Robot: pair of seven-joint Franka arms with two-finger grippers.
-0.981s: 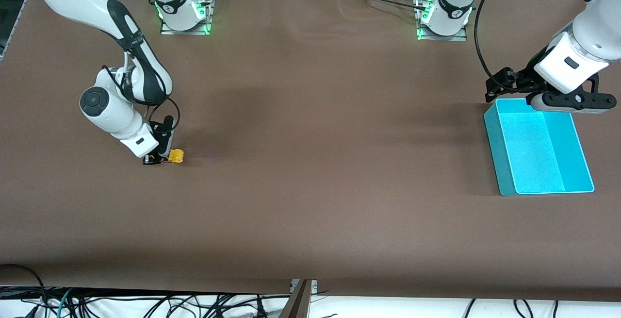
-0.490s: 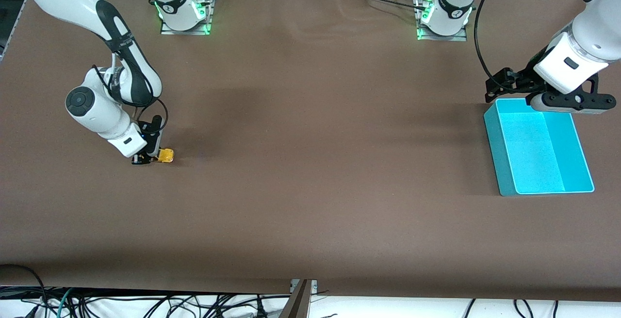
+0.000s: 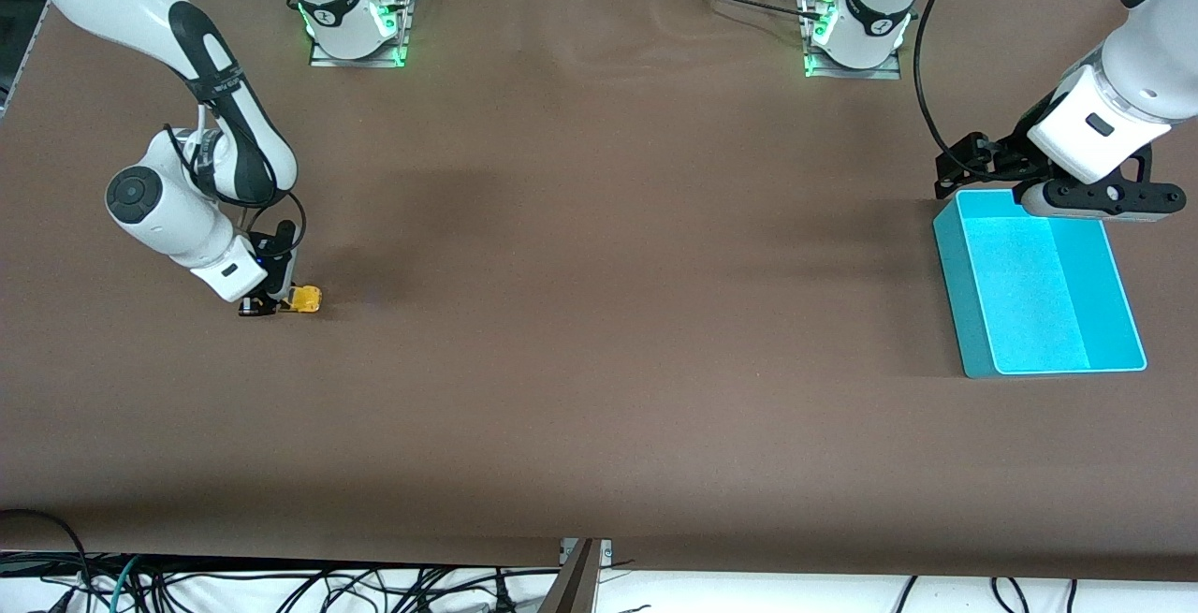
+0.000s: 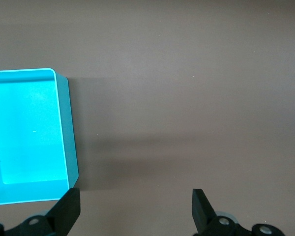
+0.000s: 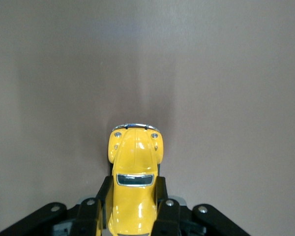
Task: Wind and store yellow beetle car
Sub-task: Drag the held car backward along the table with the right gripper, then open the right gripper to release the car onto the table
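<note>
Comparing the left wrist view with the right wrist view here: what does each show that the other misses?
Only the left wrist view shows the turquoise bin, with the open left tool beside it over the table. Only the right wrist view shows the yellow beetle car, clamped between the fingers of the right tool. Both share the brown table surface.

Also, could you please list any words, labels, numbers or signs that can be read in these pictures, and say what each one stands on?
No text can be read in any view.
Small yellow domed toy beetle car, gripped in the right claw: no lettering shows.
Turquoise rectangular plastic bin, under the open left claw: plain.
Dark band on the right white arm: marks too small to read.
Round marks on both arm bases: unreadable.
</note>
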